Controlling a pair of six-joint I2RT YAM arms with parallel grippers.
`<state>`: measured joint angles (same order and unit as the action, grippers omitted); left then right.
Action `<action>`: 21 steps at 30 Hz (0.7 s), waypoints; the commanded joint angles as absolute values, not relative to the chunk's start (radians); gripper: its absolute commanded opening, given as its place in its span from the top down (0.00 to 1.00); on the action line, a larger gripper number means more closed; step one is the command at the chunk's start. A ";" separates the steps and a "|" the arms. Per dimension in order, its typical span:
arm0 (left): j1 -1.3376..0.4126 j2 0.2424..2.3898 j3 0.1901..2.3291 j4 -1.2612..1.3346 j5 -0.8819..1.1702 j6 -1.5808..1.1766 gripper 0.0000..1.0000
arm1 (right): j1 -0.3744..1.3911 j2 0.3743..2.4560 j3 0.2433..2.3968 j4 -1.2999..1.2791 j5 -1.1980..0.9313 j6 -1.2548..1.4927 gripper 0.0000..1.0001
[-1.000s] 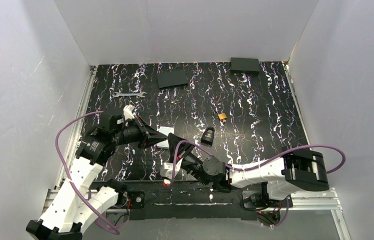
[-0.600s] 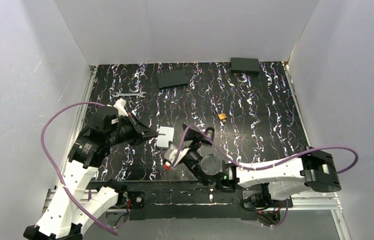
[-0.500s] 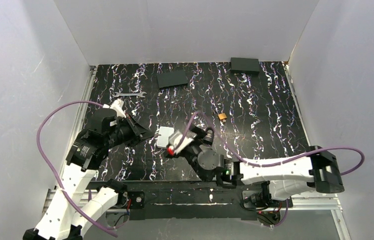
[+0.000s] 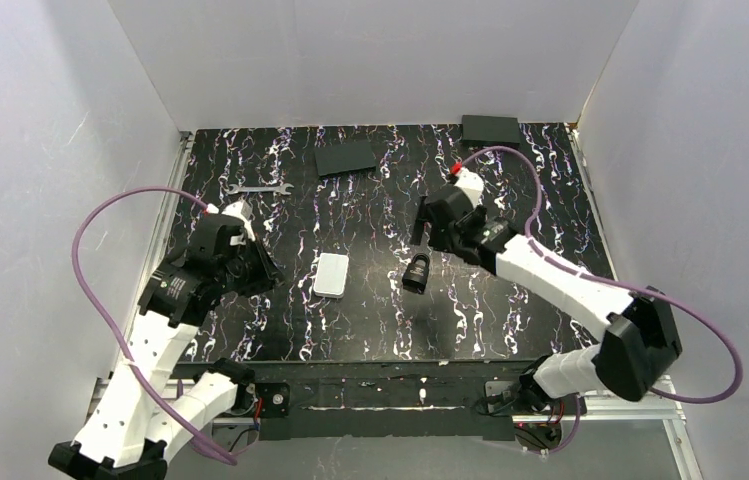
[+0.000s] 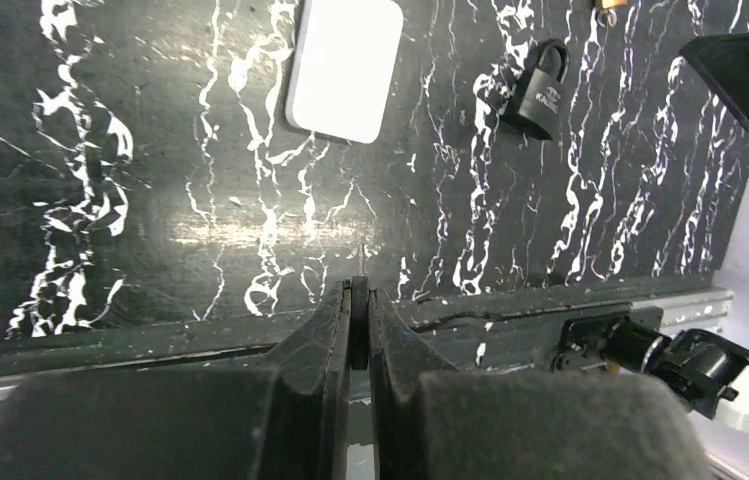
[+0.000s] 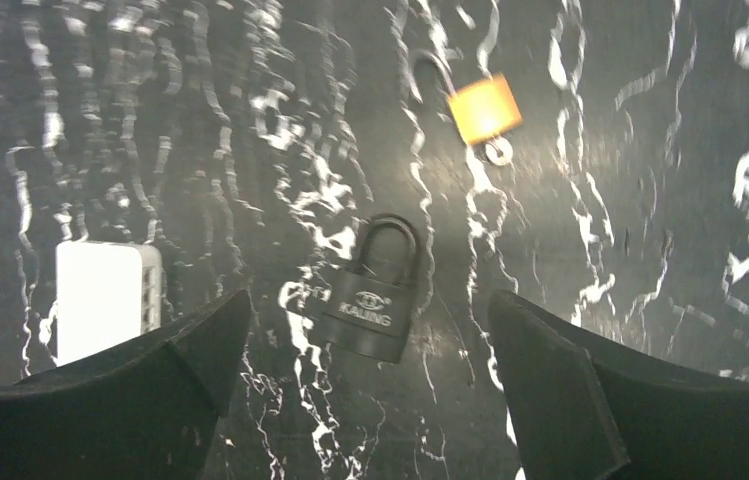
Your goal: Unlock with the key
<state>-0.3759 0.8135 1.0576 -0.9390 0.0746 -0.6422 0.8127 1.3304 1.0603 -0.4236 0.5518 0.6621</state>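
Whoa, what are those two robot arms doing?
They are working on a lock. The right pincer is wide open and hovers over the black padlock, which lies flat on the table. It is not touching the lock. The left pincer is squeezed shut, off to the side. Nothing is stuck into the padlock, and its loop looks closed. A small gold piece lies just past it.

The top camera looks down from above the near edge on the whole black, white-veined tabletop (image 4: 510,300). Both wrist cameras look down from closer, sharing the black padlock with metal shackle (image 4: 416,270) (image 5: 538,90) (image 6: 375,295) and the white rounded rectangular block (image 4: 331,274) (image 5: 344,66) (image 6: 105,298).
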 commanded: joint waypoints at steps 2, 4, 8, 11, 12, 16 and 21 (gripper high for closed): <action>-0.371 0.742 1.118 -0.988 -0.014 -0.530 1.00 | 0.674 1.442 1.111 -0.634 0.245 0.866 0.02; -0.372 0.672 1.069 -0.940 0.056 -0.460 0.97 | 0.673 1.472 1.111 -0.640 0.240 0.885 0.02; -0.373 0.611 0.991 -0.931 0.107 -0.429 1.00 | 0.673 1.523 1.102 -0.614 0.209 0.921 0.02; -0.373 0.601 0.950 -0.935 0.159 -0.416 1.00 | 0.673 1.569 1.113 -0.615 0.196 0.927 0.02; -0.373 0.583 0.937 -0.919 0.177 -0.421 1.00 | 0.673 1.589 1.119 -0.617 0.196 0.930 0.02; -0.374 0.509 0.850 -0.830 0.210 -0.450 1.00 | 0.672 1.644 1.141 -0.618 0.186 0.930 0.02; -0.374 0.492 0.833 -0.808 0.240 -0.439 1.00 | 0.677 1.690 1.159 -0.617 0.179 0.924 0.02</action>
